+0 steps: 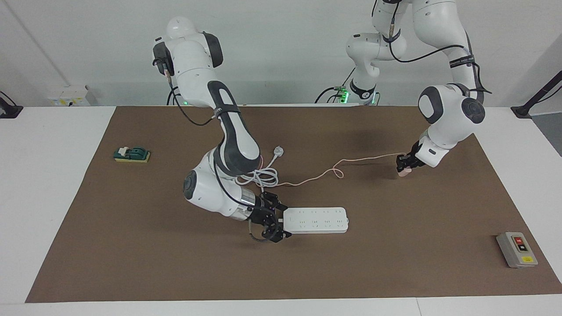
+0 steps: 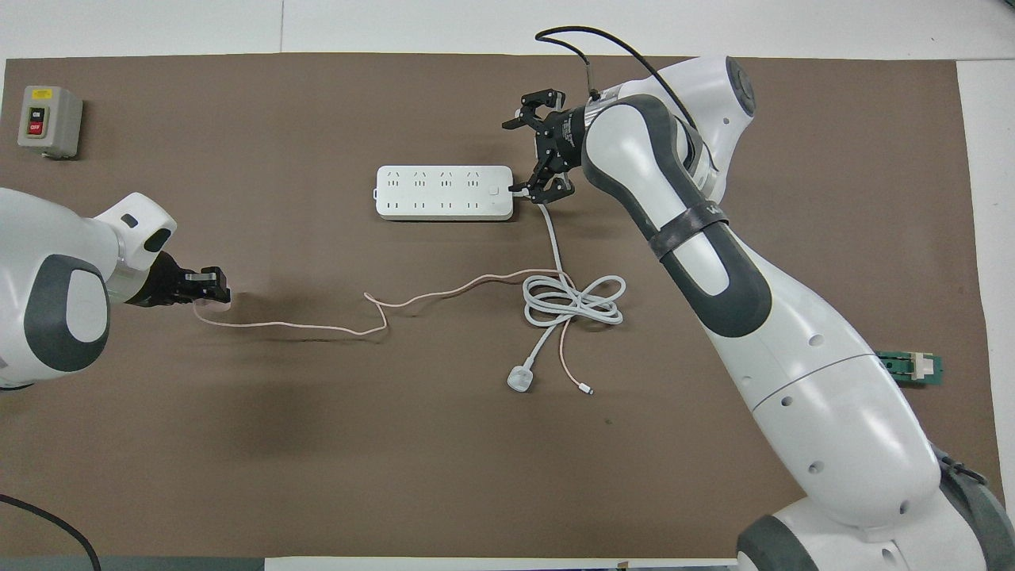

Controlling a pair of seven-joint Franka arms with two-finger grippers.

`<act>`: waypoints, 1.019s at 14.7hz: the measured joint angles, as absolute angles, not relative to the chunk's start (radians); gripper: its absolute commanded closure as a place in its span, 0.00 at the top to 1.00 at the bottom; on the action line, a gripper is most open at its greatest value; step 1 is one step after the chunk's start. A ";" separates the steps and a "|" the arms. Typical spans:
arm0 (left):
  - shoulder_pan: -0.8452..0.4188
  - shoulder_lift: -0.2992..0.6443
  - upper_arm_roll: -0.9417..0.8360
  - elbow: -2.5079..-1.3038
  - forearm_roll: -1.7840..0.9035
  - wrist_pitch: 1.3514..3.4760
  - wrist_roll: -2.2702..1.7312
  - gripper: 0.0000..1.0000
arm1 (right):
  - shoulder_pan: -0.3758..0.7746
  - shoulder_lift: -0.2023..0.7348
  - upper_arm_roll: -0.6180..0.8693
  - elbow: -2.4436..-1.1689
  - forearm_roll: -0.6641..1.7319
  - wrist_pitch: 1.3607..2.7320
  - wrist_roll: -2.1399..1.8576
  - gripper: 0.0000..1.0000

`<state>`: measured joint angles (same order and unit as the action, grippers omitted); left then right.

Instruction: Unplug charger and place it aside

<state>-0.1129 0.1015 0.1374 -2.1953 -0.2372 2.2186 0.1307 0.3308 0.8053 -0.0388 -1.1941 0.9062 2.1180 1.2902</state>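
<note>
The charger [image 1: 402,173], a small pale pink cube, is held in my left gripper [image 1: 401,170], low over the mat toward the left arm's end of the table. It also shows in the overhead view [image 2: 216,300] in the left gripper [image 2: 212,290]. Its thin pink cable [image 2: 317,326] trails over the mat to the white cord coil. The white power strip [image 2: 442,193] lies flat with no plug in its sockets. My right gripper [image 2: 530,155] is open at the strip's corded end, raised above it [image 1: 279,220].
A thick white cord coil [image 2: 572,302] and its round white plug [image 2: 520,379] lie nearer to the robots than the strip. A grey switch box [image 2: 49,120] sits at the left arm's end. A green block [image 1: 131,154] lies at the right arm's end.
</note>
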 measured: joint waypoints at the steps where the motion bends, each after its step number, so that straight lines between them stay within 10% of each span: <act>1: -0.098 0.091 0.138 -2.230 -0.283 2.248 0.194 0.00 | 0.329 0.776 -0.046 -1.210 0.892 2.105 1.290 1.00; 2: -0.083 0.081 0.138 -2.255 -0.307 2.261 0.235 0.06 | 0.330 0.750 -0.057 -1.222 0.873 2.084 1.290 1.00; 4: -0.065 0.063 0.139 -2.284 -0.318 2.269 0.257 0.97 | 0.328 0.707 -0.083 -1.235 0.831 2.036 1.290 1.00; 15: 0.012 0.037 0.143 -2.186 -0.200 2.121 0.217 1.00 | 0.198 0.489 -0.102 -1.245 0.433 1.722 0.832 1.00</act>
<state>0.0120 0.0366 0.1426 -2.1858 -0.1997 2.1215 0.2165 0.1985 0.4894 -0.1022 -1.2448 0.4327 1.7222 0.8322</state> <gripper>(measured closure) 0.000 0.000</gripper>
